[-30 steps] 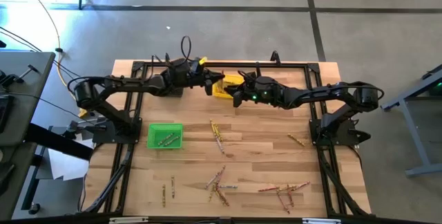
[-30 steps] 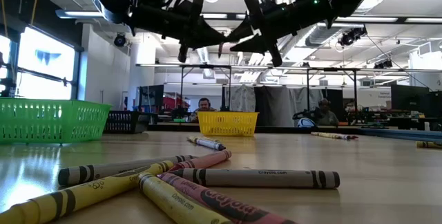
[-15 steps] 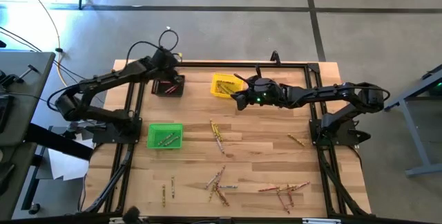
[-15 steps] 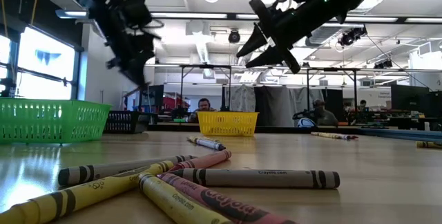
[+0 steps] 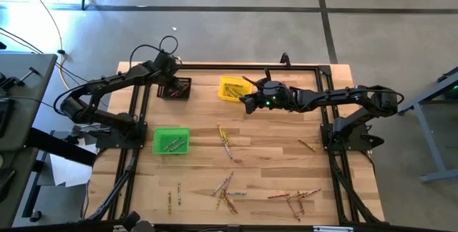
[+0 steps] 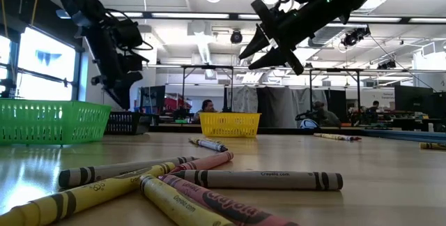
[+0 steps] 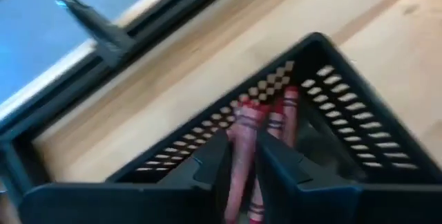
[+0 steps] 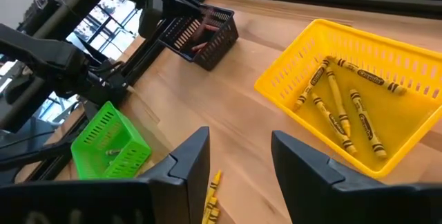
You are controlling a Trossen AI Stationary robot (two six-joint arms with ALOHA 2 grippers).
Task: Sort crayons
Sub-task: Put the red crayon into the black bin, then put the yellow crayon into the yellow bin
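Crayons (image 5: pixel 225 140) lie scattered on the wooden table, with more near its front edge (image 5: pixel 227 192). My left gripper (image 5: pixel 172 83) points down over the black bin (image 5: pixel 177 89) at the far left. Its fingers stand a little apart, and a red crayon (image 7: pixel 242 148) shows in the narrow gap. More red crayons (image 7: pixel 283 113) lie in the bin. My right gripper (image 5: pixel 245 103) hangs open and empty beside the yellow bin (image 5: pixel 232 89), which holds yellow crayons (image 8: pixel 338 113). My left gripper comes at the black bin from above, and a red crayon (image 7: pixel 238 182) runs along the gap between its fingers (image 7: pixel 214 165). Whether the fingers touch this crayon or it lies in the bin below them, I cannot tell.
A green bin (image 5: pixel 171 141) with a few crayons stands at the left, nearer the front than the black one. Loose crayons lie mid-table, at the right (image 5: pixel 308 145) and along the front (image 5: pixel 293 197). A black metal frame (image 5: pixel 136 117) borders the table's sides and far edge.
My left gripper has swung away from my right gripper at the yellow bin toward the table's left edge. It has come over the black bin and tipped from nearly level to pointing steeply down. My right gripper has kept its place by the yellow bin.
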